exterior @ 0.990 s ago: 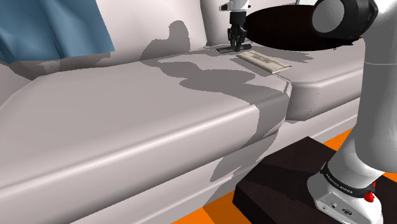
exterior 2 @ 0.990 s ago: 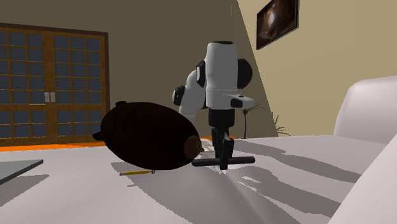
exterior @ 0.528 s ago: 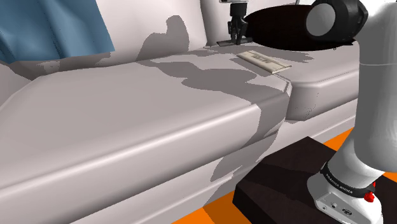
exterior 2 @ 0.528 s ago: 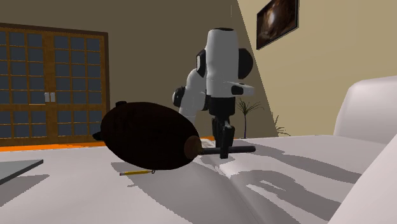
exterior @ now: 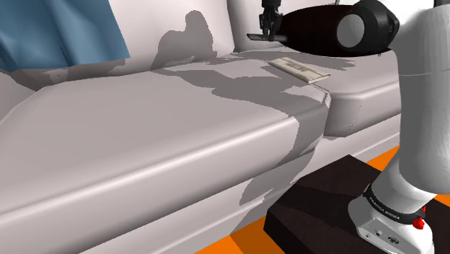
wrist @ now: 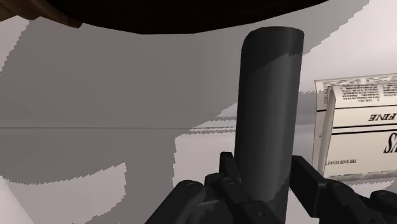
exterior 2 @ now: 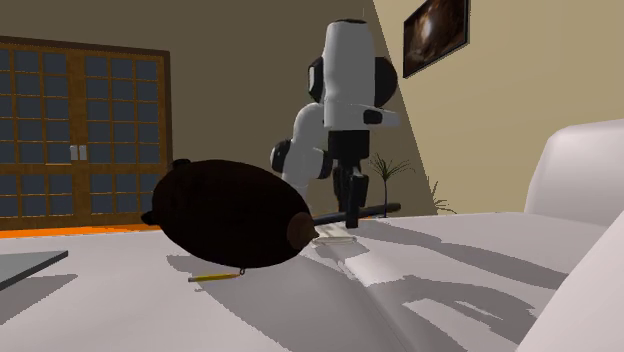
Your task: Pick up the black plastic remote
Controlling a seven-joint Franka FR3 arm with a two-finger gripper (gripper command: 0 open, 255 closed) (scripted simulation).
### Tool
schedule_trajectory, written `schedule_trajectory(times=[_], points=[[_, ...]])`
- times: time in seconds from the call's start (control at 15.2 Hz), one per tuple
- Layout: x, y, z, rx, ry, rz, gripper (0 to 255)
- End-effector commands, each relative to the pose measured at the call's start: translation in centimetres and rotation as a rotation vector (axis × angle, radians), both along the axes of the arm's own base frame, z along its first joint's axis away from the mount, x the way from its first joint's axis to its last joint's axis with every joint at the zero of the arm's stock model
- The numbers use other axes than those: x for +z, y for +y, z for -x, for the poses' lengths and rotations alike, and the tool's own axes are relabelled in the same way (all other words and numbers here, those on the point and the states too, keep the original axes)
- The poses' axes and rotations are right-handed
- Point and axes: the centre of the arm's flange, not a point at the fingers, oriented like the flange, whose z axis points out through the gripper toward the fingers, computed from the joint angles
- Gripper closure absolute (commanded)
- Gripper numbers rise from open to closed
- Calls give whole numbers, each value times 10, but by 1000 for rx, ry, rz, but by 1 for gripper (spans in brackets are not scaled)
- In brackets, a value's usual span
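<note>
Dark remote [wrist: 267,108]: hung clear of cushion [exterior: 216,94], seemingly picked up.
Gripper [wrist: 264,177]: clamped round remote.
Cushion: lay below gripper, untouched.

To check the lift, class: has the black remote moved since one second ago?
Yes. The remote, clasped in the gripper, has risen off the sofa seat. It now hangs a little above the seat, still beside the folded newspaper.

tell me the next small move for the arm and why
Probably a short lift straight up: the gripper is shut on the dark remote, which hangs just above the white sofa cushion, close to the big dark rounded object; more height should give clearance.
</note>
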Motion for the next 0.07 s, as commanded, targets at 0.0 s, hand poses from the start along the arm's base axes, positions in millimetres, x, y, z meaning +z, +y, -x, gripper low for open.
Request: schedule_trajectory(times=[0.0], points=[[4,0,0,0,0,0,255]])
